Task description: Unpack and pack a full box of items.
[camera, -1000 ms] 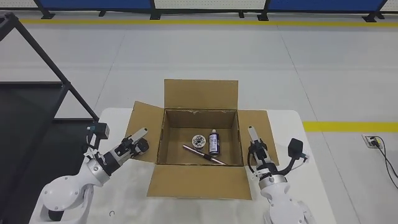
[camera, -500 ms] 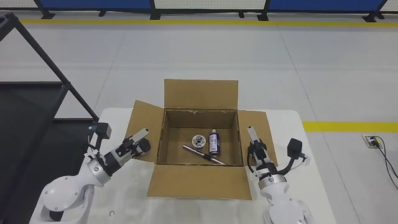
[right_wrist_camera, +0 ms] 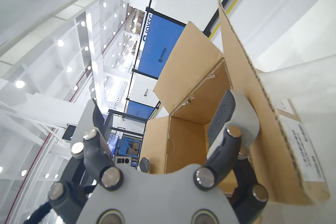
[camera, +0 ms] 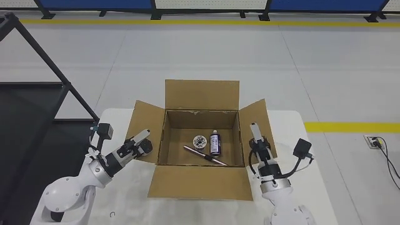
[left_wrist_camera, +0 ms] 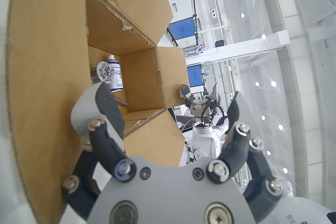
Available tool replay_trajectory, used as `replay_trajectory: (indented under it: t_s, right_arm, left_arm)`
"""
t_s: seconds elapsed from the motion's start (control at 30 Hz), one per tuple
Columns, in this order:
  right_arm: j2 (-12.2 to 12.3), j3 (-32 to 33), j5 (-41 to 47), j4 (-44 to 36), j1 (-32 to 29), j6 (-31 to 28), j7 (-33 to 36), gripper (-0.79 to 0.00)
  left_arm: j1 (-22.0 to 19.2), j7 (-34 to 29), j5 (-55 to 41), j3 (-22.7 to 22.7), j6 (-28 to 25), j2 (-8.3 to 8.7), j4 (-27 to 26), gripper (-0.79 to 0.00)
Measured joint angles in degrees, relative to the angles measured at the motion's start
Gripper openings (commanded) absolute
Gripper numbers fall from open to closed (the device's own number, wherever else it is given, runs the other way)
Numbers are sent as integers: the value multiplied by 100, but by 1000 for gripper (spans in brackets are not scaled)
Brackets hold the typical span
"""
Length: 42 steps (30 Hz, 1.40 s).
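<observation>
My left gripper (camera: 142, 139) was spread wide just outside the box's (camera: 201, 190) left flap (camera: 137, 117). My right gripper (camera: 254, 131), equally wide, rested against its right flap (camera: 262, 114). A bottle (camera: 215, 142) lay inside the box. I judged that both flaps should be raised evenly.

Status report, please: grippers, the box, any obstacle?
Left gripper open, beside left flap. Right gripper open, at right flap. Box open; bottle, round part, rod inside. Nothing over the opening.

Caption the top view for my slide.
Open cardboard box holding a bottle, a round part and a rod, with the left gripper and right gripper, jaws open, at its side flaps.
</observation>
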Motion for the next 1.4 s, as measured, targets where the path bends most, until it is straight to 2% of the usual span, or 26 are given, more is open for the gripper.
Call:
replay_trajectory:
  t_s: [0.13, 0.27, 0.83, 0.93, 1.1, 1.27, 1.4]
  right_arm:
    - [-19, -2, 131, -141, -76, -374, -264, 0]
    - [-26, -12, 290, -221, -113, -577, -232, 0]
    - [-31, -73, 292, -231, -52, -471, -107, 0]
    - [-13, -328, -161, -403, 57, -486, 301, 0]
    - [-32, -912, -1028, -543, 609, 274, 1272, 0]
    - [-150, -1533, -1511, -221, 1618, 1585, 2195, 0]
    - [-283, -1871, -1579, 393, 2458, 2725, 2753, 0]
  left_arm:
    - [-5, 3, -49, 16, -36, 17, 11, 0]
    - [0, 4, -120, 15, -84, 33, 14, 0]
    - [-19, -32, -183, 25, -88, 47, 54, 0]
    - [15, 49, -233, 21, -95, 43, 13, 0]
    - [127, 304, -563, -104, -192, 45, -129, 0]
    - [215, 313, -1012, -319, -315, 65, -44, 0]
    - [293, 265, -1270, -437, -403, 81, -17, 0]
